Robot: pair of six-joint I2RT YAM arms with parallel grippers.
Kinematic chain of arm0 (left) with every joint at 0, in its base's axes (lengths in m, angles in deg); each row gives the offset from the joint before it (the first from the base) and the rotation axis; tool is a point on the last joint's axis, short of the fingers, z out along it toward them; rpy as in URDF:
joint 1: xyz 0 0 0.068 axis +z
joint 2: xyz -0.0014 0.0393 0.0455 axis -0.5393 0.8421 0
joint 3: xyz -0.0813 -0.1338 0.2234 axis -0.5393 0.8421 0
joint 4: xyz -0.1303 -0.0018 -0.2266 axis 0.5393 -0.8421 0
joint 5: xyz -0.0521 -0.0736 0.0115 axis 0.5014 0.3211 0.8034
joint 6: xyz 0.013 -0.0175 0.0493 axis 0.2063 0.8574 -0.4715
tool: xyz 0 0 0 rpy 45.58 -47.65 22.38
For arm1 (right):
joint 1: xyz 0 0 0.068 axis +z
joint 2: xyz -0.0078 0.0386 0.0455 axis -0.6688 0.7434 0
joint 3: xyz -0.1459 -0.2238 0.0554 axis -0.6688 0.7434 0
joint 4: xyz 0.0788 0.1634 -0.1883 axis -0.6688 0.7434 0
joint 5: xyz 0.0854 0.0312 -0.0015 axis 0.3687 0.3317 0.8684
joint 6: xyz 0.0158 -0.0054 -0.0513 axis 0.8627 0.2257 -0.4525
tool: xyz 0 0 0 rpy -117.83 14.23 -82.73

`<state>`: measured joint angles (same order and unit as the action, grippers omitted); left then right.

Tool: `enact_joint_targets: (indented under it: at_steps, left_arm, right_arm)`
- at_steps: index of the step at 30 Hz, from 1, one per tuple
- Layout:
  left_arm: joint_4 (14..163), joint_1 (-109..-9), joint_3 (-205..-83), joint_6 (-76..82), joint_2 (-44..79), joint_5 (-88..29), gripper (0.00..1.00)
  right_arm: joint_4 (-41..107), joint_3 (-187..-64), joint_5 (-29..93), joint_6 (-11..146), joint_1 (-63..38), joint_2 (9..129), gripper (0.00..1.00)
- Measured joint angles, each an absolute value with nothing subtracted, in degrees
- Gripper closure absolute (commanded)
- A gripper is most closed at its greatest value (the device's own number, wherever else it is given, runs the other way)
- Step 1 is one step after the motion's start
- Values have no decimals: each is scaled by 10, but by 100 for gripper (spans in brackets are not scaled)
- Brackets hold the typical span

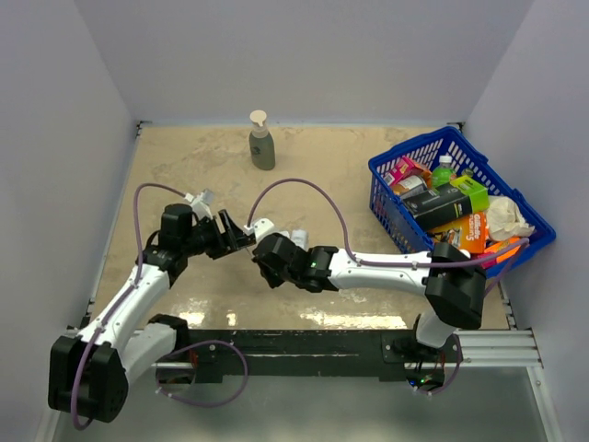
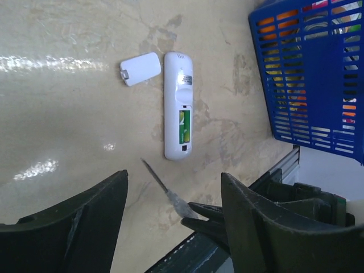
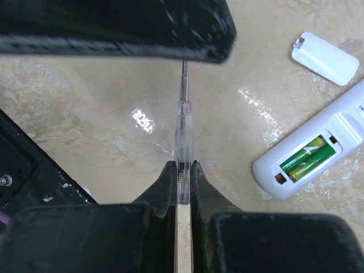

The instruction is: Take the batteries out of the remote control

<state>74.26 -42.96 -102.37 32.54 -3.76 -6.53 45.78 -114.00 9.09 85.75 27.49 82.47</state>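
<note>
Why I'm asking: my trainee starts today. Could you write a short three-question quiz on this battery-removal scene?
1. True or false: the batteries are already out of the remote control.
2. What does the right gripper hold? A) a battery B) a thin clear stick C) nothing
3. Fill in: the left gripper hangs above the table with its jaws ____ and nothing between them.

Key:
1. False: both batteries sit in the uncovered recess.
2. B
3. open
</note>
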Motion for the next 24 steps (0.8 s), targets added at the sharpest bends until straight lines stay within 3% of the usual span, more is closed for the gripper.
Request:
enact_joint_targets:
  at_steps: [7, 10, 11, 13, 14, 16, 17, 20, 24]
  left_arm:
    - [763, -481, -1023, 367, 17, -96, 50]
    - [769, -481, -1021, 381, 27, -107, 71]
    - [769, -481, -1021, 386, 29, -111, 84]
    - [776, -481, -1021, 396, 35, -115, 100]
    - [783, -482, -1021, 403, 37, -114, 100]
    - [789, -482, -1021, 410, 38, -118, 100]
    - [790, -482, -1021, 414, 39, -122, 100]
    - [802, -481, -1021, 427, 40, -125, 100]
    - [830, -481, -1021, 453, 27, -130, 100]
  right_arm:
    - [438, -1146, 79, 823, 275, 825, 100]
    - [425, -1154, 67, 807, 275, 832, 100]
    - [419, -1155, 64, 801, 275, 836, 100]
    - [410, -1156, 58, 792, 275, 843, 100]
    - [405, -1156, 56, 789, 275, 848, 100]
    - [393, -1154, 50, 783, 276, 858, 86]
    - [385, -1151, 47, 781, 276, 858, 70]
    - [353, -1130, 52, 790, 267, 851, 48]
    - [280, -1036, 95, 844, 224, 785, 39]
